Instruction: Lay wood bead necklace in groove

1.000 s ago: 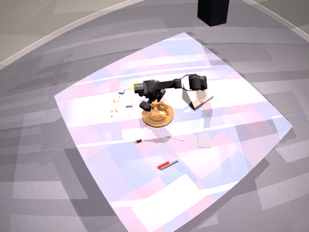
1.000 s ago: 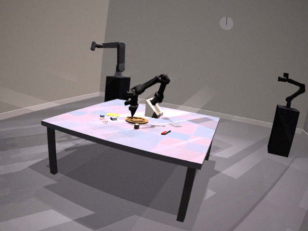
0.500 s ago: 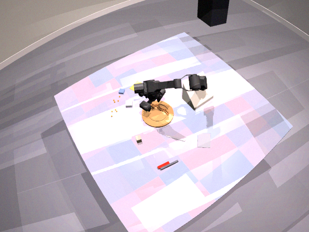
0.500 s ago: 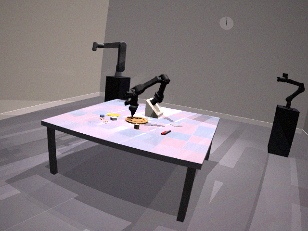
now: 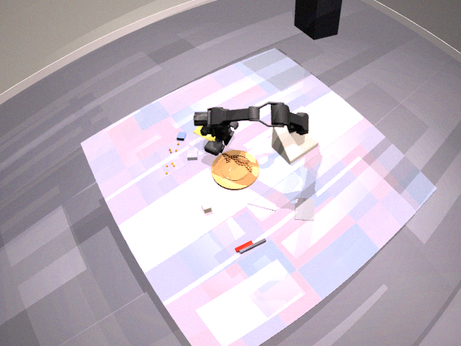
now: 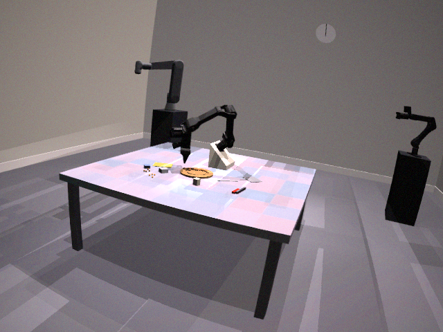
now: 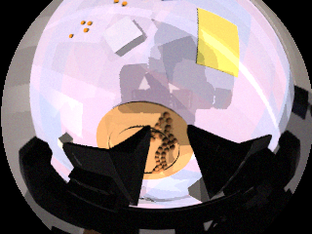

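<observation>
The wood bead necklace [image 5: 238,161] [image 7: 172,141] lies bunched in a narrow, doubled band on the round bead board [image 5: 235,184] [image 6: 206,175] [image 7: 109,122]. The band runs across the back and right part of the board in the top view. Some beads lie along the groove's line, others lie inside or outside it. The rest of the ring groove shows no beads. My gripper [image 6: 185,162] [image 7: 169,129] is partly open and empty, above the board's back left edge. Its fingers hide part of the board and perhaps some beads in the wrist view.
A grey block [image 5: 191,155] [image 7: 124,36], a yellow sheet [image 7: 217,43], a blue block [image 5: 181,135] and several loose orange beads lie beyond the board. A small cream block [image 5: 207,209], a thin rod [image 5: 262,207] and red and grey sticks lie nearer. The wedge-shaped arm stand [image 5: 288,148] is to the right.
</observation>
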Controlling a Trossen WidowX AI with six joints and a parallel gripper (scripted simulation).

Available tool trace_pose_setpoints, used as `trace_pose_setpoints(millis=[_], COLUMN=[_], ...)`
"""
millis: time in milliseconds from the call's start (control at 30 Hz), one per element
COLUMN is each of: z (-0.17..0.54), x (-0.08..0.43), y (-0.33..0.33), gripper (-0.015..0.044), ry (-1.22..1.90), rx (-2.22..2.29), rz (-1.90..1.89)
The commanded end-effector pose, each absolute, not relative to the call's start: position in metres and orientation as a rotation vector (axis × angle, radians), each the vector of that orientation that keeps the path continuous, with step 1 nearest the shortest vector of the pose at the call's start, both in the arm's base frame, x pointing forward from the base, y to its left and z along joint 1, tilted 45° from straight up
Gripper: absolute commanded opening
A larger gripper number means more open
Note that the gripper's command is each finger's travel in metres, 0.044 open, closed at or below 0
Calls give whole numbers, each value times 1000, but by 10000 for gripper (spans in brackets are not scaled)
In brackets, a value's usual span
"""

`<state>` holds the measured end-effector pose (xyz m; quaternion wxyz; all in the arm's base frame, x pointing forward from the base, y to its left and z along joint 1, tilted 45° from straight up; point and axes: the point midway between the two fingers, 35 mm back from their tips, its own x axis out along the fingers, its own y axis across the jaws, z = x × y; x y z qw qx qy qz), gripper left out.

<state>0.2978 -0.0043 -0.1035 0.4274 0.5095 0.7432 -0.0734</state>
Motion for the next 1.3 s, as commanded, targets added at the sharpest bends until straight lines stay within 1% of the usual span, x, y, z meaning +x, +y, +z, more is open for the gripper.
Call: trace_pose_setpoints(millis=[0, 1167, 1267], z=[-111, -133, -132], x=[299, 295, 297], y=[0, 22, 20], gripper=[120, 120, 41], ry=[1856, 1857, 1850], rx=[1256, 1257, 1250], rz=[-169, -168, -165])
